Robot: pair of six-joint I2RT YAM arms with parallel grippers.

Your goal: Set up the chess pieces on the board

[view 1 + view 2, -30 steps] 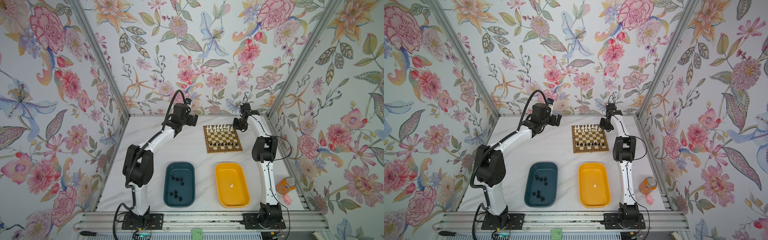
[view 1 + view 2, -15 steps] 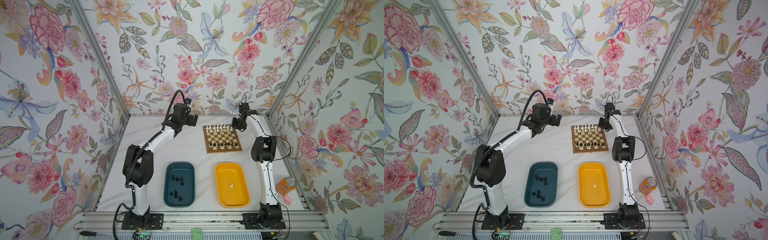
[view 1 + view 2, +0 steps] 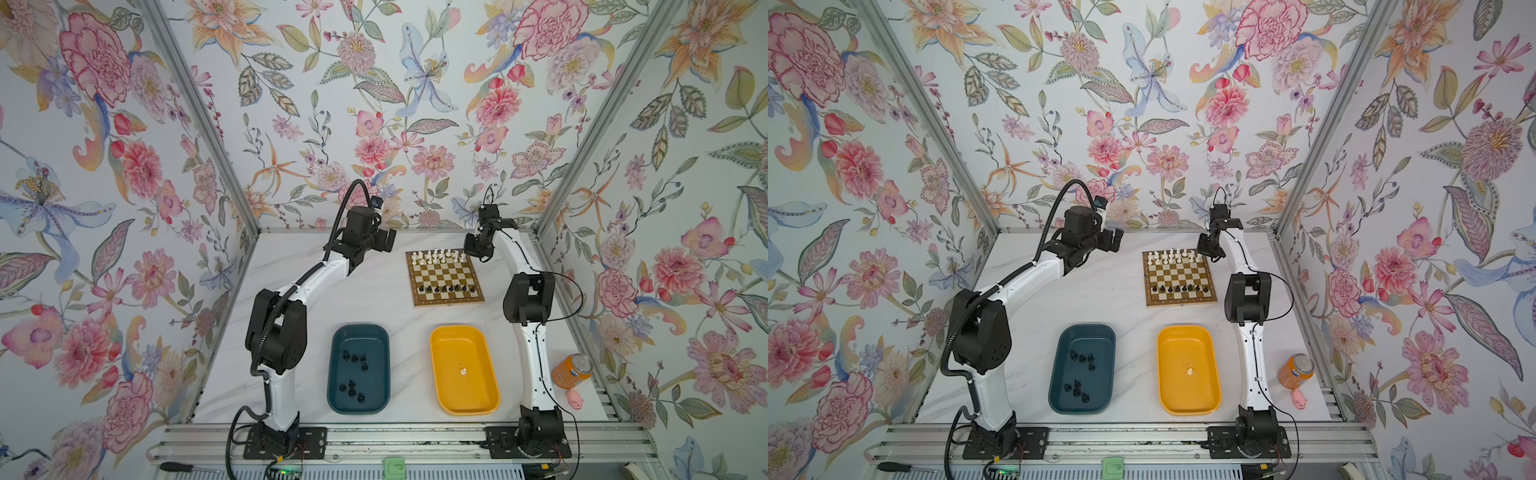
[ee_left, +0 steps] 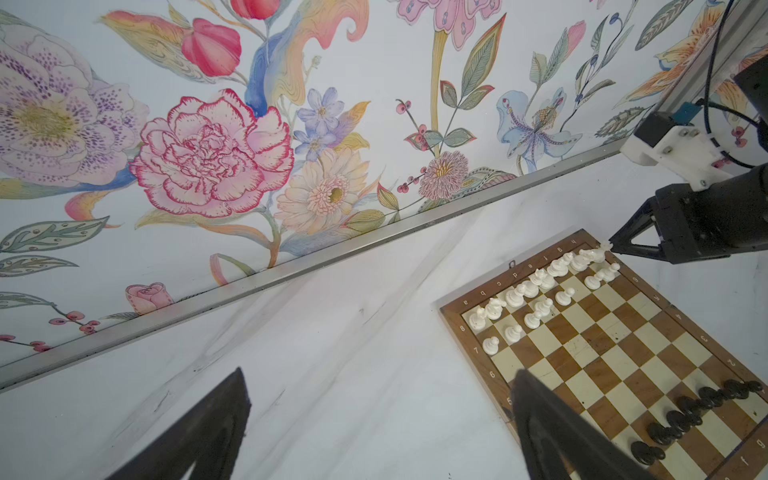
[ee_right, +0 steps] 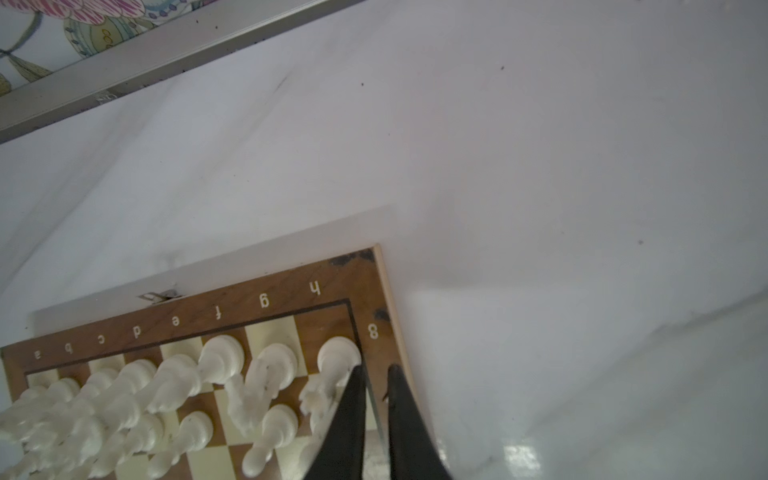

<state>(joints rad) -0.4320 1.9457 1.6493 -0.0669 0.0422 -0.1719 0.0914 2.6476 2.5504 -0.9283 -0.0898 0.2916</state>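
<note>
While squaring the white corner piece (image 5: 338,353) in the far row of the board (image 5: 286,291) with closed, empty right fingers (image 5: 353,403), push slow, avoid neighbours (image 5: 272,361); leave wide-open left fingers (image 4: 548,428) parked over worktop (image 4: 332,395)

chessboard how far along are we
Done: white pieces fill most of the board's far rows; a black row stands nearside. In hand: nothing; right gripper shut at its far corner, left gripper open. Left: black pieces in teal tray, one white piece in yellow tray.
</note>
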